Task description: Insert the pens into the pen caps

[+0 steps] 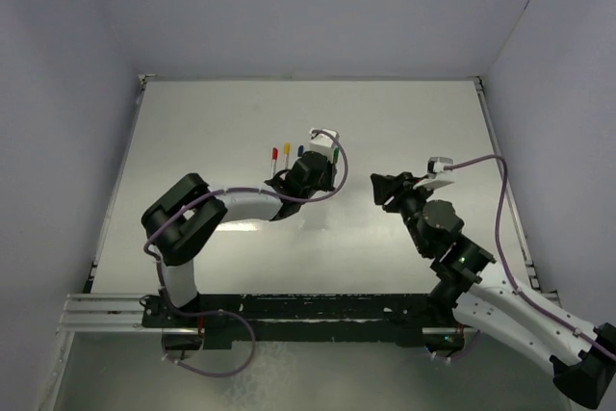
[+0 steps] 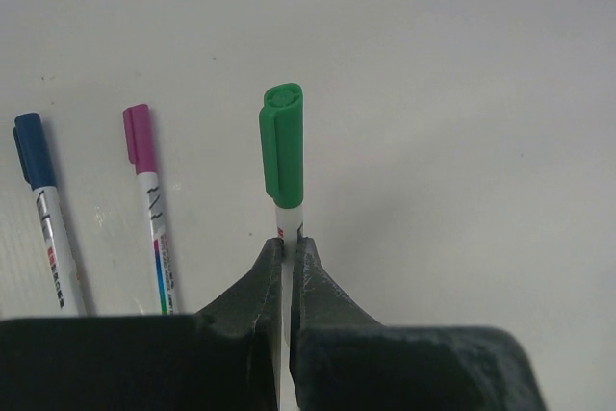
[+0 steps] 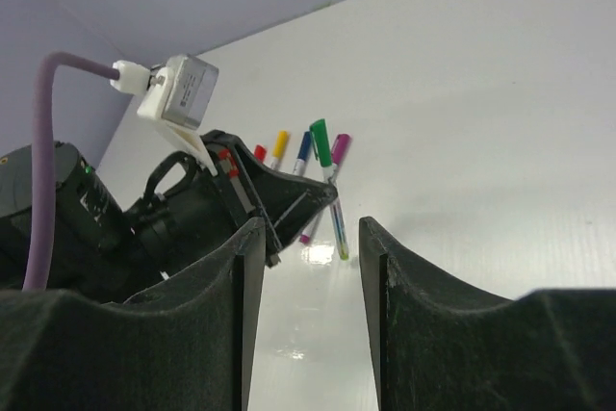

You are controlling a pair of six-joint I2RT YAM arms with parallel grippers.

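The pale tabletop carries everything. The left arm reaches toward the middle of it. The right arm bends in from the near right corner, its head turned toward the left one, near it but apart.

The right pincer is partly open with nothing between its fingers, and it points at the left pincer and the row of pens. The left pincer is pressed together on the white barrel of the green pen, pinching it just below the cap, which sticks out past the fingertips.

Left of it in the left wrist view, the purple pen and the blue pen lie flat on the tabletop, side by side and not touching. Further left in the top view are the yellow pen and the red pen.

All five pens wear their caps: the green cap, purple cap, blue cap, yellow cap and red cap. In the right wrist view the green pen seems tilted across the purple one, perhaps raised off the surface, though that is hard to tell.
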